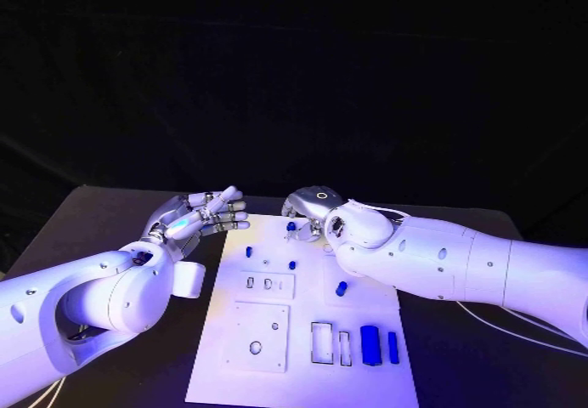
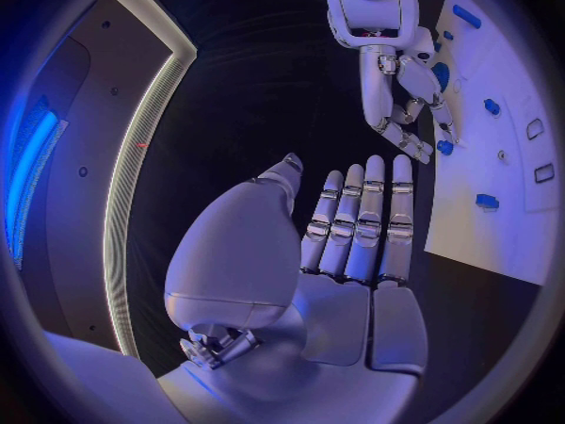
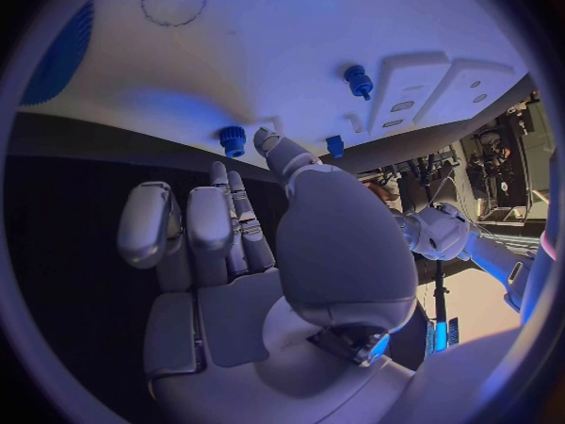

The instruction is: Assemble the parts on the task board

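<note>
White board (image 1: 307,374) lying lengthwise at centre of black desk (image 1: 466,374), long axis running 12 to 6 o'clock

Blue parts on board, head view: small peg (image 1: 249,252) at about 11 o'clock of board centre; second small peg (image 1: 291,264) just right of it; capsule-shaped piece (image 1: 342,288) at 2 o'clock of centre; wide block (image 1: 370,345) and narrow bar (image 1: 393,347) standing side by side toward 5 o'clock, next to two outlined rectangular slots (image 1: 322,342)

Raised white plates on board: one with two small openings (image 1: 268,284) near centre, one with a round hole (image 1: 257,337) at 7 o'clock

Left hand (image 1: 202,217) raised beside board's 10 o'clock edge, fingers (image 2: 353,221) straight and close together, thumb apart, holding nothing

Right hand (image 1: 313,212) at board's 12 o'clock end, fingers (image 3: 201,226) partly bent, apart from thumb, nothing between them; small blue knob (image 3: 234,139) near fingertips, contact cannot be told
</note>
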Controlling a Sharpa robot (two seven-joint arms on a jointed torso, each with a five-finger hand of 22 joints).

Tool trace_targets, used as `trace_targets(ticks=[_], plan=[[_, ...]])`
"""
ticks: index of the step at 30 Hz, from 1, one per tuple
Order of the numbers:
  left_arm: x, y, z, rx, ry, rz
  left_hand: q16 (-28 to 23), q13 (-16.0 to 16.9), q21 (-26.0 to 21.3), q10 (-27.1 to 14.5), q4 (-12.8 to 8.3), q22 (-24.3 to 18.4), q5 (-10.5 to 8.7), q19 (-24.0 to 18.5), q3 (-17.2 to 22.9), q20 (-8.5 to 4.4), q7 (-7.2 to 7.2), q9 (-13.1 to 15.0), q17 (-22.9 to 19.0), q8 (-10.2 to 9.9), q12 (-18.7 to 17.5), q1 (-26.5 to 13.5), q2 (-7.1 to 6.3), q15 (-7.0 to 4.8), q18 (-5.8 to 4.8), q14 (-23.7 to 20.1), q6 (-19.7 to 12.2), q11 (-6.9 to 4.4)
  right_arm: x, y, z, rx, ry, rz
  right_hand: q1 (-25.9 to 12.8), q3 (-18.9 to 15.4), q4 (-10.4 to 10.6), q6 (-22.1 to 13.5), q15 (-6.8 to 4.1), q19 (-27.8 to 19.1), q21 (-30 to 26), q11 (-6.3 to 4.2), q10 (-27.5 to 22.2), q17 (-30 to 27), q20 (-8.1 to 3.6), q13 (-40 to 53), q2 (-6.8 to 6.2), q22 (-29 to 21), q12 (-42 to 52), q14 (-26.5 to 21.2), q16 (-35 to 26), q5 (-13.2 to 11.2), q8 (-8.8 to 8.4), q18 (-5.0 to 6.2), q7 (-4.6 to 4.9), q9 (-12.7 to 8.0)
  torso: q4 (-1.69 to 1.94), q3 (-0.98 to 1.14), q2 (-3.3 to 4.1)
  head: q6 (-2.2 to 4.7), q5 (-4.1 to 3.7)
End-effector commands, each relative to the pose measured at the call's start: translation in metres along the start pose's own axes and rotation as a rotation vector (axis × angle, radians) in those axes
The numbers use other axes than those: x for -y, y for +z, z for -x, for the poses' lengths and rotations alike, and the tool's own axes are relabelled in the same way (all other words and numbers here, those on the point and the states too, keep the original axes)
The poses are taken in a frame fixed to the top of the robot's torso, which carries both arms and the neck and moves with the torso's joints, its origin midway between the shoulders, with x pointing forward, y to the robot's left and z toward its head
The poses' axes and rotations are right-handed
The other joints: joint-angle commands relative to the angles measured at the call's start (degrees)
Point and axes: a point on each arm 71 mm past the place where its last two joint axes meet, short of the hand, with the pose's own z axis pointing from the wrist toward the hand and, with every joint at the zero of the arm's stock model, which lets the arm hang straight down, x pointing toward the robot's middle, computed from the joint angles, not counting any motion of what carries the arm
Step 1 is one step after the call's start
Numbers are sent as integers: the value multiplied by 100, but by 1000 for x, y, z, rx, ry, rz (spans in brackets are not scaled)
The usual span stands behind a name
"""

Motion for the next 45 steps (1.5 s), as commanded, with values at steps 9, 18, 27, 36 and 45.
trace_targets(ticks=[9, 18, 27, 36, 45], plan=[[2, 1, -1, -20, -7, -6, -26, -7, 30, 21, -3, 8, 6, -4, -38, -31, 15, -9, 6, -38, -47, 25, 52, 20, 53, 36, 36, 29, 31, -42, 17, 65, 131, -37, 75, -28, 227, 410, -104, 368, 306, -140, 684, 378, -87, 116, 101, 515, 506, 141, 302, 714, 107, -18, -34, 68, -61, 28, -29, 44, -16], [1, 2, 0, -21, -6, -4, -30, -7, 35, 25, -6, 12, 6, -9, -38, -31, 11, -9, 7, -40, -51, 32, 57, 21, 52, 36, 40, 28, 84, -85, 24, -12, 311, -197, -116, -661, 386, 260, -254, 782, 770, -365, 1529, 1281, -249, 1140, -200, 1169, 1918, 310, 990, 1057, 141, -162, -104, 110, -118, 70, -57, 70, -64], [1, 3, 0, -21, -6, -5, -33, -7, 39, 28, -5, 14, 6, -13, -40, -31, 10, -9, 9, -42, -55, 32, 60, 21, 51, 36, 44, 27, 106, -97, 17, -116, 316, -275, 186, -1748, 840, -228, -164, 1028, 1044, -267, 1038, 2548, -183, 5230, 78, 1598, 6005, 474, 1816, 1197, 643, -251, -37, 375, -98, 68, -44, 63, -87], [0, 4, 0, -22, -7, -5, -33, -7, 39, 28, -5, 14, 6, -13, -40, -31, 10, -9, 9, -42, -55, 32, 60, 21, 51, 36, 44, 27, 107, -88, 9, -149, 301, -290, 376, -1978, 1076, -439, -117, 1126, 1141, -214, 1268, 3069, -129, 6097, 153, 1754, 6780, 570, 2099, 1282, 908, -286, 7, 487, -92, 68, -41, 16, -61], [0, 4, 1, -21, -6, -5, -33, -7, 39, 28, -5, 14, 6, -13, -40, -31, 10, -9, 9, -42, -55, 32, 60, 21, 51, 36, 44, 27, 106, -82, 3, -172, 278, -295, 429, -2033, 1142, -477, -107, 1157, 1173, -206, 1411, 3224, -117, 6367, 174, 1803, 7010, 604, 2175, 1309, 1000, -297, 12, 522, -92, 68, -43, -21, -61]])
